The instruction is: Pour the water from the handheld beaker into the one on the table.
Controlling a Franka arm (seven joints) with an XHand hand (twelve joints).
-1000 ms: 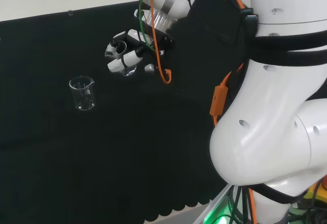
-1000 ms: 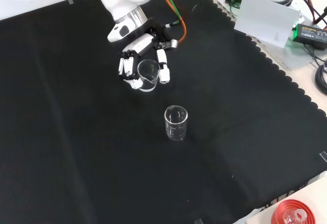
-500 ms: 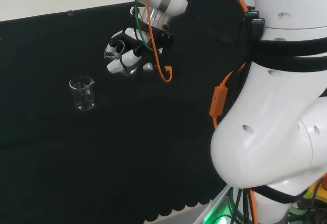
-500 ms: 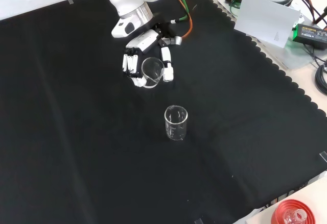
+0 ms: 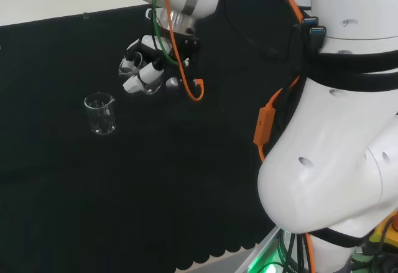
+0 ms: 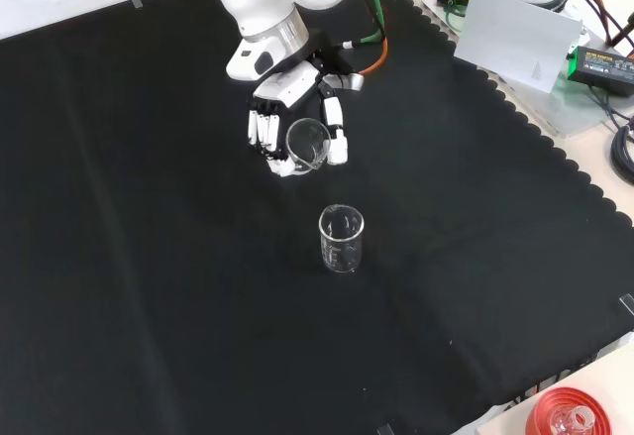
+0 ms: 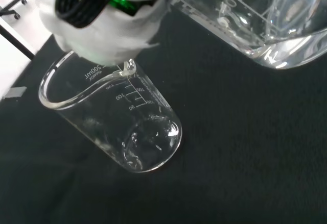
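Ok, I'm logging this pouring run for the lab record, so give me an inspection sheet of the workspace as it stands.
Surface: black cloth covers the bench; no spill seen.
Job's things: held beaker tilted in the hand, above the cloth; table beaker upright, apart from it, nearer the camera in the front view.
Clutter: red ribbed ring at the front view's lower right corner, off the cloth.
Hand: hand curled round the held beaker.
Cables: orange cable hangs by the wrist.
Surroundings: white card and electronics beyond the cloth's scalloped edge.
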